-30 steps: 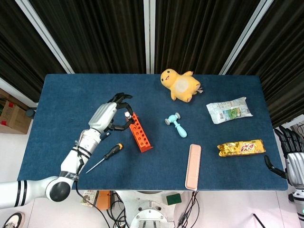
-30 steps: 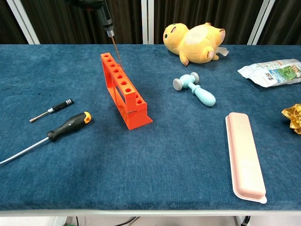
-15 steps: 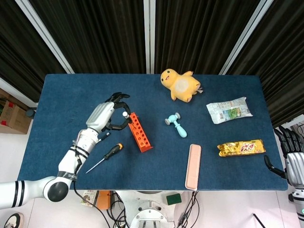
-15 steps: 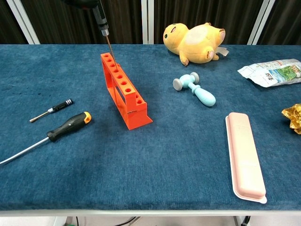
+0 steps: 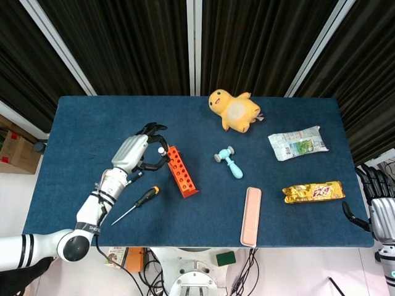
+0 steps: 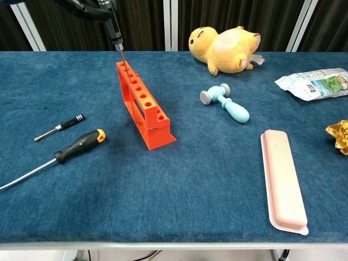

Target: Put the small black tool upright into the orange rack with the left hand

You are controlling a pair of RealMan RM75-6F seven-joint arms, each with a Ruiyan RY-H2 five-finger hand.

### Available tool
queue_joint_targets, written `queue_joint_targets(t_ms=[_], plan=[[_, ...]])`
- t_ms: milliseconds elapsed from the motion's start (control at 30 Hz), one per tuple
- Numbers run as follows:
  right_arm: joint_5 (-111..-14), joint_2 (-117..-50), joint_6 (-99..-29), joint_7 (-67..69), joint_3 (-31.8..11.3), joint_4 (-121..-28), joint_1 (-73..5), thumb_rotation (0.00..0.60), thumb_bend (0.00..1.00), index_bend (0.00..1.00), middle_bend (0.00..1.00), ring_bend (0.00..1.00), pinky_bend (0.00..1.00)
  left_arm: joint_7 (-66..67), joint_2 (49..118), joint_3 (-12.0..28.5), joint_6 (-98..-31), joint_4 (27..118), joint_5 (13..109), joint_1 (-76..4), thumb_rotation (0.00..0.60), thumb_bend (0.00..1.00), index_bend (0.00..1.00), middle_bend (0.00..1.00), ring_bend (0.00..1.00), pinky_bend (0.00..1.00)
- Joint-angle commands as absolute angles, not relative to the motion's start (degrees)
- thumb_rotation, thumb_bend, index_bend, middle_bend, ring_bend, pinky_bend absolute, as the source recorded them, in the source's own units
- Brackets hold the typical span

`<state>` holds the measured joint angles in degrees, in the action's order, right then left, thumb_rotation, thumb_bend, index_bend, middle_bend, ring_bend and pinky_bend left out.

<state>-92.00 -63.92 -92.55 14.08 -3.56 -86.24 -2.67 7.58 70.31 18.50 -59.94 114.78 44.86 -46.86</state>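
The orange rack (image 5: 182, 172) (image 6: 142, 103) stands left of the table's middle, its row of holes running away from me. My left hand (image 5: 141, 152) (image 6: 87, 7) sits at the rack's far end and pinches the small black tool (image 6: 115, 33) upright. The tool's thin shaft points down, and its tip meets one of the rack's farther holes. Only the tool's top end (image 5: 162, 148) shows in the head view, between the fingers. My right hand (image 5: 378, 207) hangs off the table's right edge, holding nothing, fingers apart.
A second small black tool (image 6: 58, 126) and a black-and-orange screwdriver (image 6: 68, 152) (image 5: 141, 201) lie left of the rack. To its right are a blue toy hammer (image 6: 225, 106), a yellow duck plush (image 6: 225, 42), a pink case (image 6: 283, 179), a snack packet (image 5: 296, 142) and a gold wrapper (image 5: 313, 192).
The left hand has carried the tool leftward over the rack and lowered it. The hand now shows at the chest view's top. The right hand has stayed still.
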Motion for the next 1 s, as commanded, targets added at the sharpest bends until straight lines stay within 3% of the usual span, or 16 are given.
queue_joint_targets(t_ms=[33, 567, 1000], plan=[[-92.0, -63.9, -92.6, 14.1, -3.6, -86.2, -2.7, 0.600, 0.38, 0.00, 0.00, 0.00, 0.00, 8.1, 71.4, 17.8, -60.0, 113.9, 44.9, -47.1, 0.600, 0.34, 0.58, 0.14, 0.00, 0.14], [-91.6, -63.8, -92.1, 14.2, -3.6, -86.2, -2.8, 0.600, 0.38, 0.00, 0.00, 0.00, 0.00, 10.4, 78.8, 16.4, -59.5, 107.5, 43.5, -49.5, 0.600, 0.34, 0.58, 0.14, 0.00, 0.14], [-91.8, -63.8, -92.2, 14.4, -3.6, -86.1, -2.8, 0.600, 0.38, 0.00, 0.00, 0.00, 0.00, 11.5, 80.6, 16.1, -59.6, 106.1, 43.0, -49.7, 0.600, 0.34, 0.58, 0.14, 0.00, 0.14]])
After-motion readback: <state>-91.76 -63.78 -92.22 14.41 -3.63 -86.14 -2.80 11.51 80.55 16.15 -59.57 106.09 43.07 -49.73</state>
